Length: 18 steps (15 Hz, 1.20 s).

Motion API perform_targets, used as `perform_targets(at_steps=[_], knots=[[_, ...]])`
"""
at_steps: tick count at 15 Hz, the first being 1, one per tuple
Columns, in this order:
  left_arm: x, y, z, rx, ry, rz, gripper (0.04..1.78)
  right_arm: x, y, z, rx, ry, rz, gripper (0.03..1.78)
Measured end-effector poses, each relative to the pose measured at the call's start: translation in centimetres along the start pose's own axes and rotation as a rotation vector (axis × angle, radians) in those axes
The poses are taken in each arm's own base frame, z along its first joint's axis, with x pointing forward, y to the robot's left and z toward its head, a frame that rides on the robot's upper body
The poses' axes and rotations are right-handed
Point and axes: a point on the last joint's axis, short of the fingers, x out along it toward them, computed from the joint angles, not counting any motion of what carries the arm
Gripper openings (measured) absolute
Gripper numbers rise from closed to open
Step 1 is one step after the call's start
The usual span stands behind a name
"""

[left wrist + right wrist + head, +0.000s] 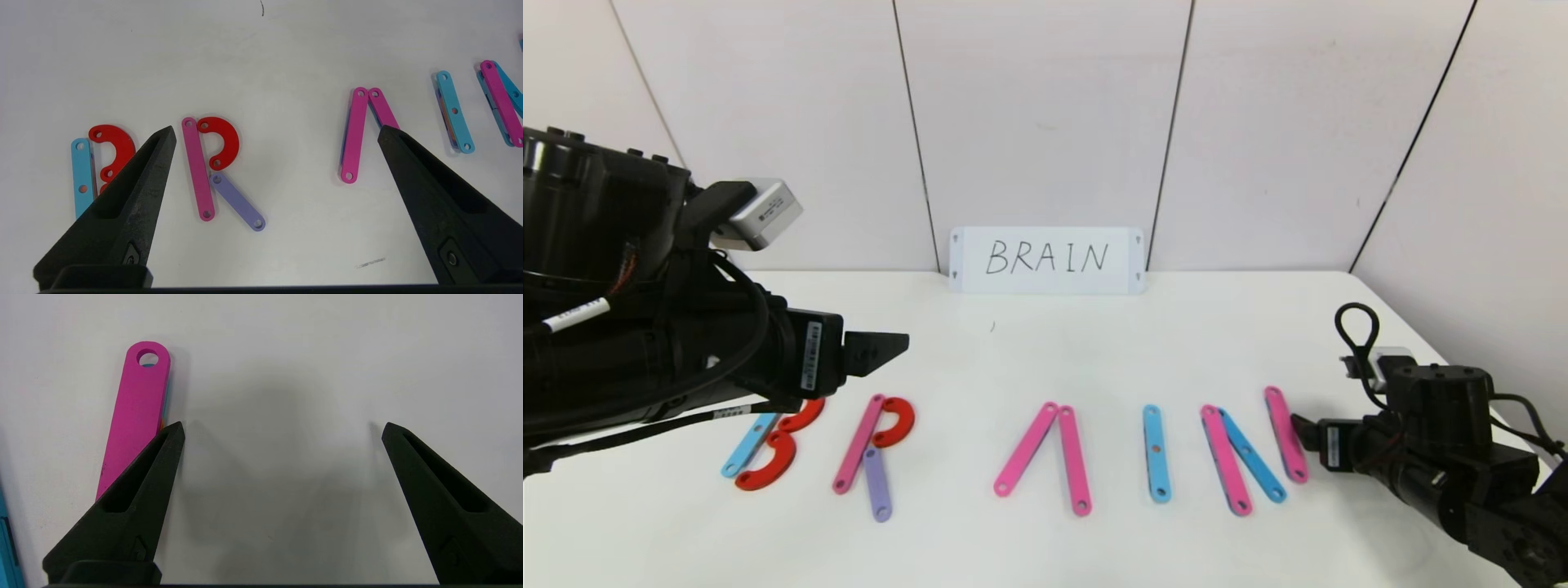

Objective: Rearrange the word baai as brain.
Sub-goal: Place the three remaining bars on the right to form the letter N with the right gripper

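Note:
The plastic letters lie in a row on the white table [1045, 359]. From the left: a B of a blue strip [747, 445] and red curves [772, 469], an R of a pink strip [858, 445], a red curve [897, 420] and a purple strip [877, 484], two pink strips [1045, 457] as a barless A, a blue I [1156, 453], and an N of pink and blue strips [1254, 457]. My left gripper [882, 347] hangs open and empty above the B and R; it shows in the left wrist view [278, 134]. My right gripper [282, 430] is open and empty, low beside the N's outer pink strip [135, 420].
A white card [1045, 260] handwritten BRAIN leans on the back wall. The right arm [1429, 441] lies low at the table's right side. The left arm [645, 327] fills the left side above the table.

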Motion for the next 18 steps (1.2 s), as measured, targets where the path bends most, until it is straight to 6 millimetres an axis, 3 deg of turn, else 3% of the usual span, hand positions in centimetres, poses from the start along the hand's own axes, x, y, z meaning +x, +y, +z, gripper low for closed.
perform_targets(at_steps=[9,18], knots=[[-0.3,0.0,0.0,0.003,-0.007,-0.002,1.73,2.3,0.7,-0.3,0.012,-0.06,0.001,1.69],[-0.1,0.0,0.0,0.004,-0.002,0.0,1.73,1.9,1.3,-1.2,-0.004,-0.033,0.013,1.69]])
